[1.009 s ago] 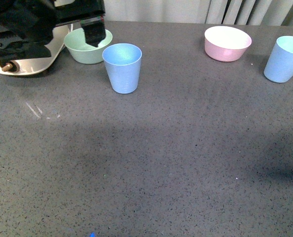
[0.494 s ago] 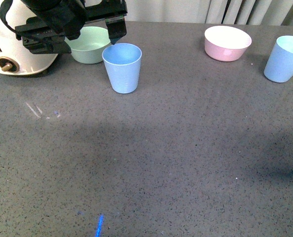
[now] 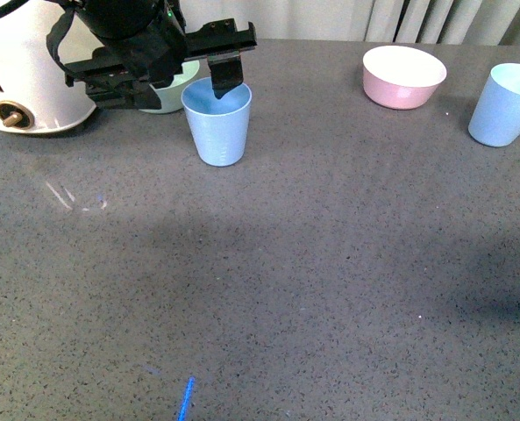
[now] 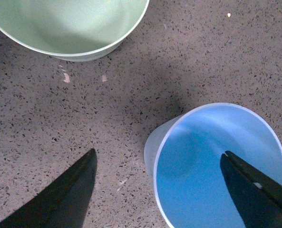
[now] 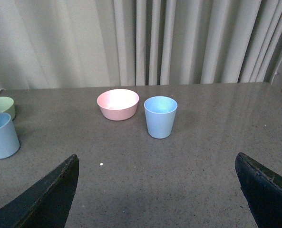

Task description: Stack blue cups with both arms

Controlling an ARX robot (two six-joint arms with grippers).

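One blue cup [image 3: 217, 123] stands upright at the back left of the table, and a second blue cup [image 3: 505, 105] stands at the far right. My left gripper [image 3: 200, 88] hangs open over the left cup. In the left wrist view this gripper [image 4: 160, 190] straddles the wall of that cup [image 4: 212, 156], with one finger above its blue inside and the other above the table outside it. My right gripper [image 5: 157, 199] is open and well above bare table, well short of the right cup [image 5: 160, 116]. It does not show in the front view.
A mint-green bowl [image 4: 69, 23] sits just behind the left cup, half hidden by the left arm in the front view. The pink bowl [image 3: 403, 76] stands left of the right cup. A white appliance [image 3: 27, 79] occupies the back left corner. Curtains hang behind the table.
The left arm has swung rightward from above the mint-green bowl to above the left cup, and one finger now hangs over the cup's mouth. The cups and bowls have not moved.
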